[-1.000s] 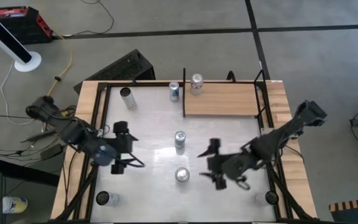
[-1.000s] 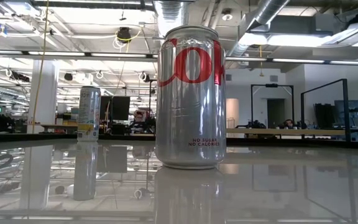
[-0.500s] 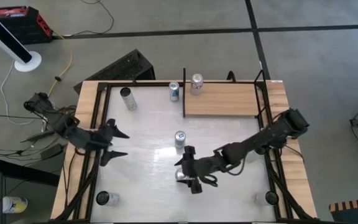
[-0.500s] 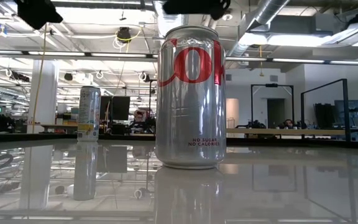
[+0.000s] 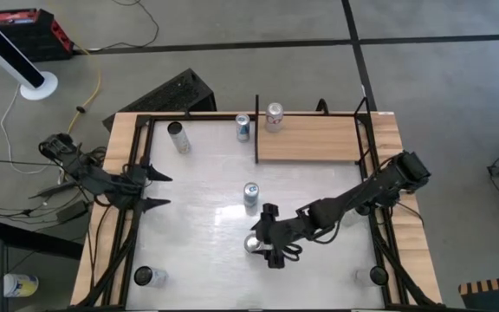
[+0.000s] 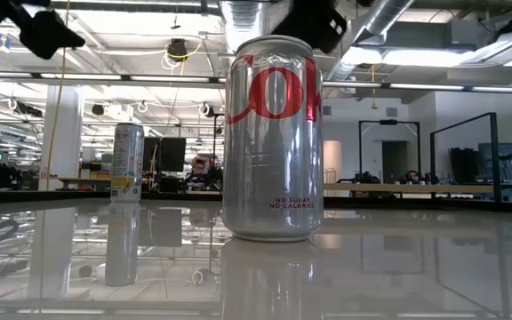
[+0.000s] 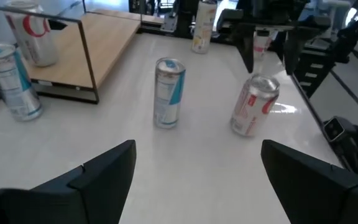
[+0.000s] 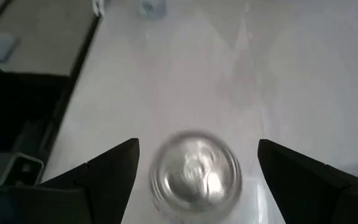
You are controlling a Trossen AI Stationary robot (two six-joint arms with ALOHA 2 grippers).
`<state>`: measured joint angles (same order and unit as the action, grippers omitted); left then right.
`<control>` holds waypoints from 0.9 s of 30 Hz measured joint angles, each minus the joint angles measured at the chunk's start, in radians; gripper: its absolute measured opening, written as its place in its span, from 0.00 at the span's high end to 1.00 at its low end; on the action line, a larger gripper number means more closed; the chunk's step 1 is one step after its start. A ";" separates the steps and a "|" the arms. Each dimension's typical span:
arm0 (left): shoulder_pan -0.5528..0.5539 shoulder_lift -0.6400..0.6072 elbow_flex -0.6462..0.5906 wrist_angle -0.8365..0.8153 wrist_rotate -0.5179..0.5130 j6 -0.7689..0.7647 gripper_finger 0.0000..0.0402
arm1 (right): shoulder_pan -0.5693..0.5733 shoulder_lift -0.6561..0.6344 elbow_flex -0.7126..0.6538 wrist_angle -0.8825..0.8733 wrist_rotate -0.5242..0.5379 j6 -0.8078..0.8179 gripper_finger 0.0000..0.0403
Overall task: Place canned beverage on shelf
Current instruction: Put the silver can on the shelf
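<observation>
The white table [image 5: 206,186] carries the shelf [image 5: 308,139] along its far edge, with one can [image 5: 274,115] standing at the shelf's left end. The right arm reaches across to the table's middle front, its gripper [image 5: 269,236] spread wide above a red-lettered silver can [image 5: 255,244], fingers either side of its top and gripping nothing. The left gripper [image 5: 152,190] hangs wide open and empty at the table's left edge. A taller can [image 5: 250,194] stands just behind the silver one.

Shiny metal can [image 6: 271,138], glossy tabletop [image 6: 416,267]
</observation>
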<state>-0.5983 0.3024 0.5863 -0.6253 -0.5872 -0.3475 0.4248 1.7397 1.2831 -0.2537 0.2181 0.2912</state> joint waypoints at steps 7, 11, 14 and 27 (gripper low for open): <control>0.000 -0.086 -0.048 -0.020 -0.008 -0.012 0.18 | 0.009 0.000 0.000 0.010 0.021 0.011 0.12; 0.000 -0.121 -0.053 -0.019 -0.008 -0.013 0.18 | 0.023 0.017 0.001 -0.002 0.055 0.025 0.12; 0.000 -0.141 -0.053 -0.020 -0.010 -0.014 0.18 | 0.030 0.038 -0.002 -0.010 0.083 0.026 0.12; 0.000 -0.154 -0.053 -0.022 -0.023 -0.016 0.18 | 0.040 0.096 0.002 0.034 0.080 0.024 0.12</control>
<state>-0.5983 0.1482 0.5336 -0.6473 -0.6098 -0.3634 0.4648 1.8355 1.2846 -0.2199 0.2985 0.3156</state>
